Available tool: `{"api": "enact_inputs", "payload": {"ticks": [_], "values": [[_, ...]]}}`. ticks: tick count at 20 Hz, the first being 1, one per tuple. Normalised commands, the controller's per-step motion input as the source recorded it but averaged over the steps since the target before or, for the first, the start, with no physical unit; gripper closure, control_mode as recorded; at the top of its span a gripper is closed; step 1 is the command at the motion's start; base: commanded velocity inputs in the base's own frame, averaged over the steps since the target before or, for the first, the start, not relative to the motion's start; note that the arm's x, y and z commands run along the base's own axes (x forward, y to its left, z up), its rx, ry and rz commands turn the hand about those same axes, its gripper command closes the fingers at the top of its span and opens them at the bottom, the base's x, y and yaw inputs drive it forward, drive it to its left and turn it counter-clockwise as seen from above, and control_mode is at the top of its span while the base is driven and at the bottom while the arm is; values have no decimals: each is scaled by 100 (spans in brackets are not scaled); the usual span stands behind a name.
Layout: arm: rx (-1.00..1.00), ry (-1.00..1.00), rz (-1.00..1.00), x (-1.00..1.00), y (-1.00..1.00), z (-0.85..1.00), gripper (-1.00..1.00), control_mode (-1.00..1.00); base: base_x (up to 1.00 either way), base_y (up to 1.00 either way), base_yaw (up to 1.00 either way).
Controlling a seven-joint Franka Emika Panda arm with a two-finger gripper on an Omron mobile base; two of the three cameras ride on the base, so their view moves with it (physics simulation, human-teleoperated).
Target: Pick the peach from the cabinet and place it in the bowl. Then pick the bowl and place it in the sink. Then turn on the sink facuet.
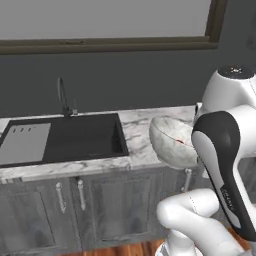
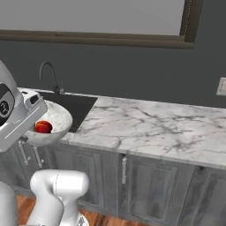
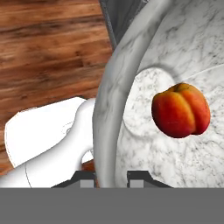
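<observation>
Even soft rendered light, faint shadows, slightly blurry

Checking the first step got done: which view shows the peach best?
The hand view: the peach lies large and unblocked inside the bowl. The right base view shows it small and red in the bowl beside the arm. The left base view gives a red sliver behind the arm.
</observation>
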Motion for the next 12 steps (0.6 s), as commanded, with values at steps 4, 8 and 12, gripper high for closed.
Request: {"api": "enact_inputs", "payload": {"ticks": [4,8,12], "values": [[0,0,0,0,0,0,100,100,26,95,-4],[0,0,0,0,0,0,100,100,36,67,-15],[0,0,0,0,0,0,100,100,51,36,-21]]}}
